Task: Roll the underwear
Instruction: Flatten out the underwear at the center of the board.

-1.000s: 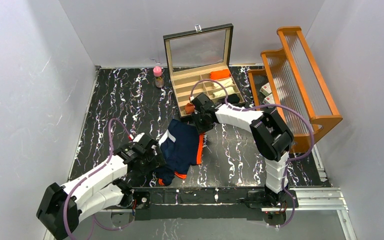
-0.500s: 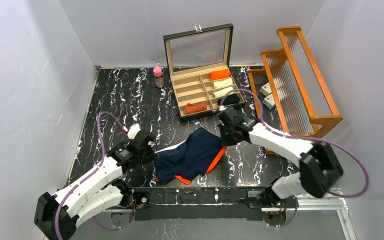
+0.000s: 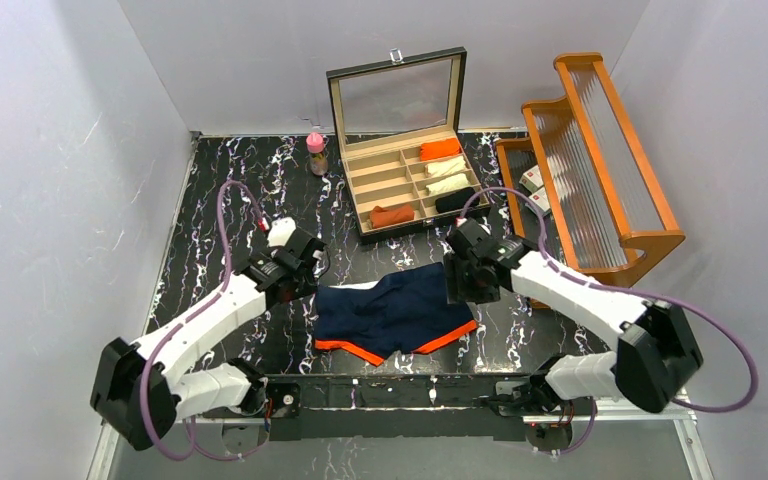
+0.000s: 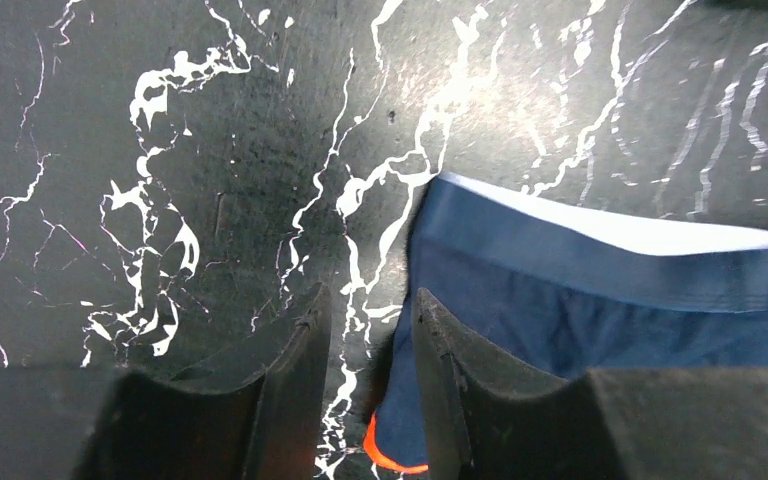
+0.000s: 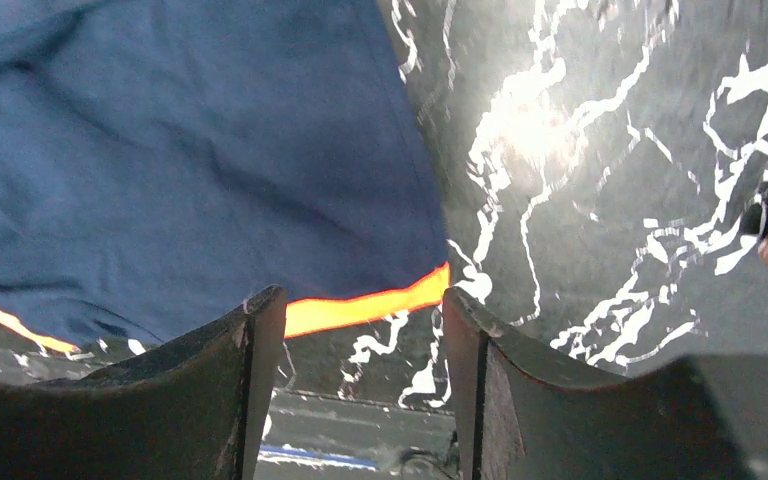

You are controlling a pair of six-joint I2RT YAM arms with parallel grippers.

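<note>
Lying spread flat on the black marbled table (image 3: 240,190), the navy underwear (image 3: 395,312) sits near the front edge, between the two arms. Its waistband faces the back of the table and its orange-trimmed leg openings face the arm bases.

The left gripper (image 3: 305,280) hangs at the garment's left waistband corner. In the left wrist view, the left gripper (image 4: 365,400) has its fingers (image 4: 290,370) only a little apart, with bare table showing in the narrow gap. It holds nothing. The navy underwear (image 4: 600,290) starts just beside the inner finger, its waistband showing a pale upper edge.

The right gripper (image 3: 457,285) is over the right edge of the cloth. From the right wrist camera, the right gripper (image 5: 360,390) is spread wide and clasps nothing. The navy underwear (image 5: 190,160) lies below it, and a strip of its orange trim shows between the fingers (image 5: 230,380). Whether the fingertips touch the cloth I cannot tell.

Further back stands an open box (image 3: 397,95) with its glass lid raised. The rust-orange underwear (image 3: 392,215) lies rolled in a near compartment on the box's left side, and other rolled pieces fill the compartments on its right. A small pink-capped bottle (image 3: 315,152) stands just left of the box, and a wooden rack (image 3: 600,150) stands at the table's right side
</note>
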